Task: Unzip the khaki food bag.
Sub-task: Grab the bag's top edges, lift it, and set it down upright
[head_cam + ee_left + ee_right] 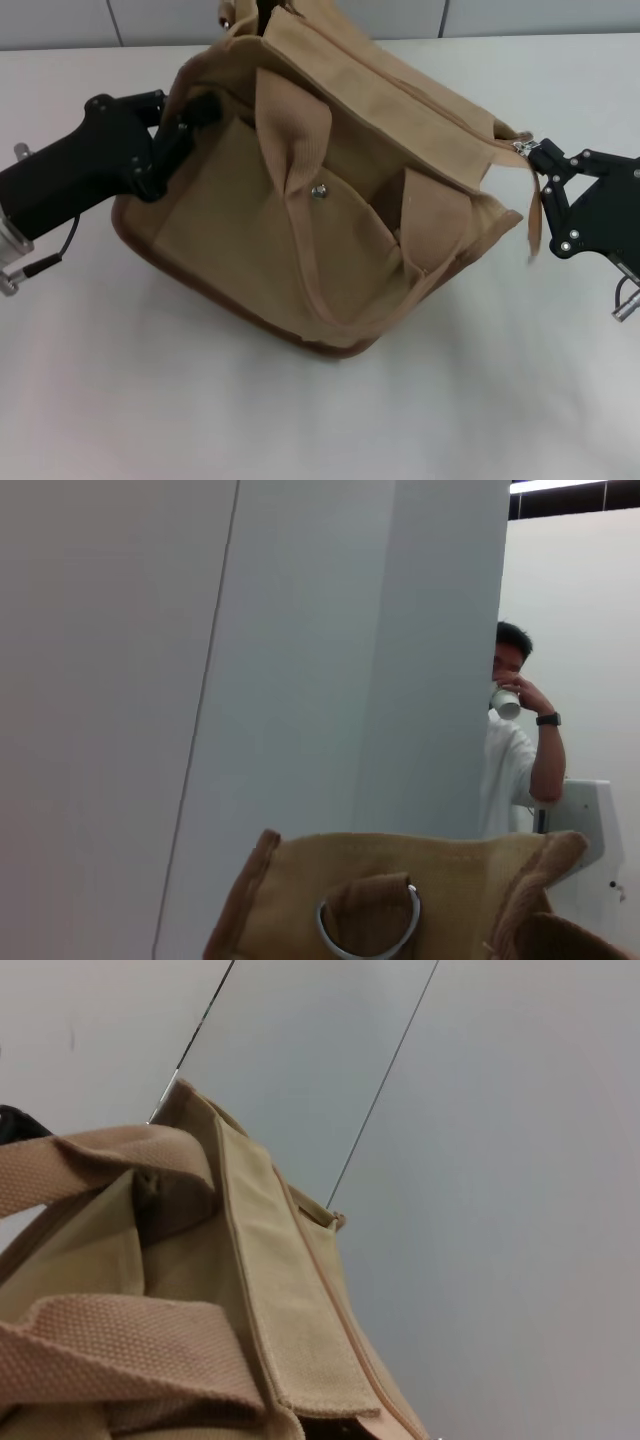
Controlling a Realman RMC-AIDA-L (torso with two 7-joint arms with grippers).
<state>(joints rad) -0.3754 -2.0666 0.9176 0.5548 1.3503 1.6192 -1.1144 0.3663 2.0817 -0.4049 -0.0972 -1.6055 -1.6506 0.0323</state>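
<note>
White counter (250,420) lies bare at its near edge. Behind that, in the middle of the counter, sits the khaki food bag (330,200), tipped so its front pocket (280,230) with the metal snap (320,192) faces up. Nothing inside the bag can be seen. One webbing handle (300,140) flops over the pocket. By the counter's left edge, the left gripper (180,125) pinches the bag's end. By the right edge, the right gripper (535,160) is closed on the silver zipper pull (522,147). The zipper (420,95) runs along the top.
</note>
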